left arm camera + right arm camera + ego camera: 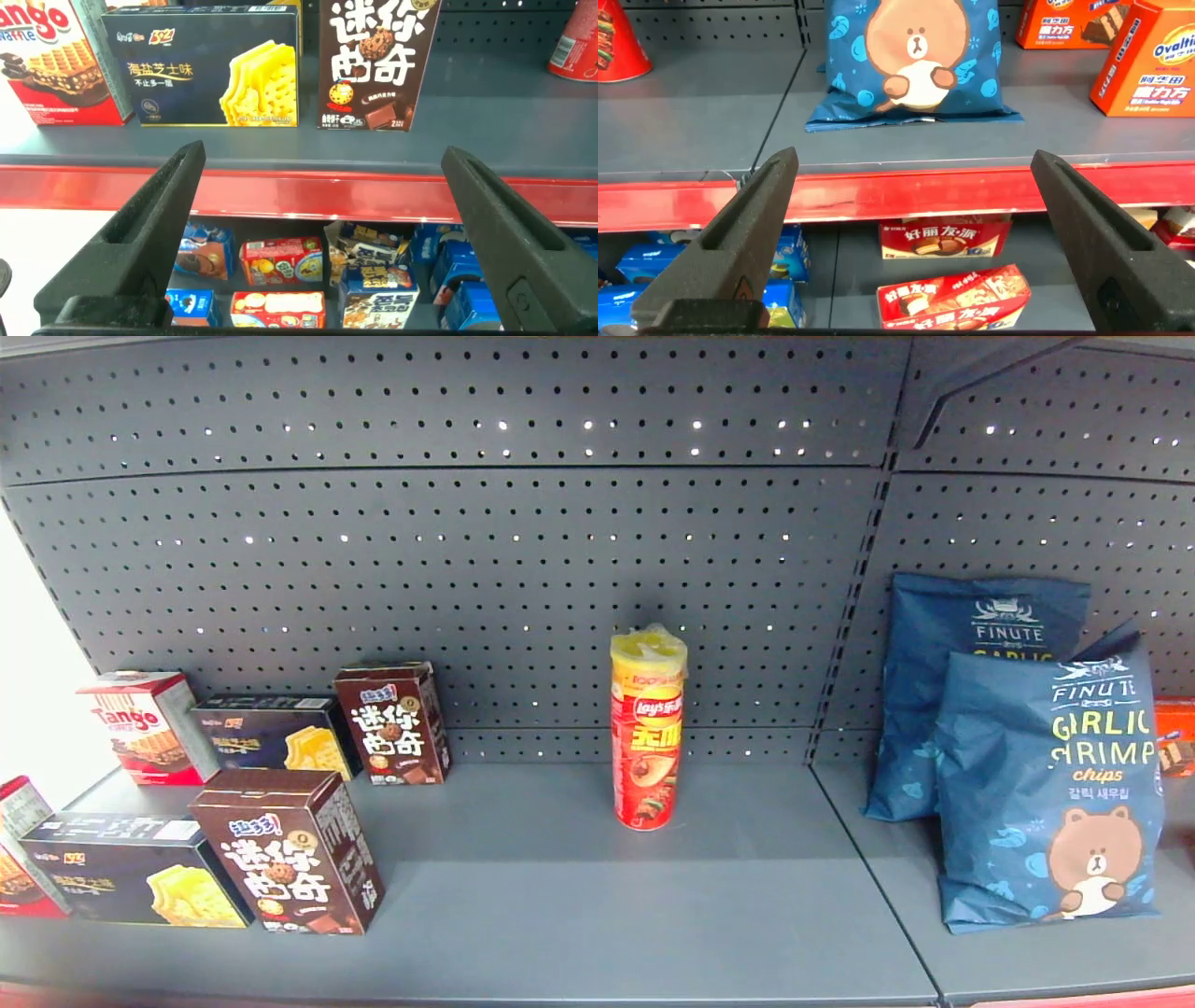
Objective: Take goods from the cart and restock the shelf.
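Shelf (pixel 560 896), chips can (pixel 647 728) upright (centre), left end effector (pixel 324 157) spread wide

Upper shelf (pixel 486 140), grey, with a red front edge (pixel 318 191) across mid-frame.
- Upper left: red waffle box (pixel 47 61).
- Upper centre: dark blue cracker box (pixel 201 65), with a brown cookie box (pixel 374 61) just beside it.
- Upper right corner: red can (pixel 572 42), cut off.
- Bottom centre, lower tier: assorted snack packs (pixel 280 261).
- Foreground: left gripper (pixel 322 154), dark fingers (pixel 140 233) spread wide, nothing held.
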Available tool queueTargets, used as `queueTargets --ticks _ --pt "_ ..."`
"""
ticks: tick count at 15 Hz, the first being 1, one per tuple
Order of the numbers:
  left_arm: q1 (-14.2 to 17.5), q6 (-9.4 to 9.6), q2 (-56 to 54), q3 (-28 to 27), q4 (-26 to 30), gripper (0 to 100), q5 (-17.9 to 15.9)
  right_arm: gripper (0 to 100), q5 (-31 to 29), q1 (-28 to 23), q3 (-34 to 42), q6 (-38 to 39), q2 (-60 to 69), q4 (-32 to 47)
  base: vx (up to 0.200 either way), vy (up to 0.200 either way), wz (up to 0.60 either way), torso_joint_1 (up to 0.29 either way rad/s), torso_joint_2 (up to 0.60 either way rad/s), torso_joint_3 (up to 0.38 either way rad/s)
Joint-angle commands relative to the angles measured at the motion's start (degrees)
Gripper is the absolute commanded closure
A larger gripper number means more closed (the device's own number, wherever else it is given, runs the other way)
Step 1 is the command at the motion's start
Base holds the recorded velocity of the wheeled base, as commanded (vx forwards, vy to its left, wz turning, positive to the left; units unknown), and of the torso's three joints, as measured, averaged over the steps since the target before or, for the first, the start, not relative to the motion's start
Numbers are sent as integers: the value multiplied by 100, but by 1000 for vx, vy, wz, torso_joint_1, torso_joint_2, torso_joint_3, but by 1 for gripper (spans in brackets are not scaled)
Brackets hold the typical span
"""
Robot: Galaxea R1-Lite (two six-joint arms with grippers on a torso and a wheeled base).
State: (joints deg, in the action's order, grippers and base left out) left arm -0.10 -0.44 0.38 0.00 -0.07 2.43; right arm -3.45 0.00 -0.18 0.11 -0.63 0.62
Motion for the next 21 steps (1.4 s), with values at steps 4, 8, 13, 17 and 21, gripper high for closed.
queueTargets --ticks 4,8,13,17,21 --pt "1 0 -3 0 -1 0 4 0 -7 0 1 7 2 -1 0 0 600 5 6 7" --pt "1 9 -3 0 -1 0 12 0 -7 0 1 7 -7 -1 0 0 600 4 1 -2" --pt "1 0 -3 0 -1 0 12 0 -7 0 1 7 -7 -1 0 0 600 2 3 0" --pt "1 0 -3 0 -1 0 12 0 -7 0 1 15 -7 -1 0 0 600 2 2 -1" --pt "1 0 -3 0 -1 0 12 0 -7 0 1 15 -7 -1 0 0 600 -1 6 -5"
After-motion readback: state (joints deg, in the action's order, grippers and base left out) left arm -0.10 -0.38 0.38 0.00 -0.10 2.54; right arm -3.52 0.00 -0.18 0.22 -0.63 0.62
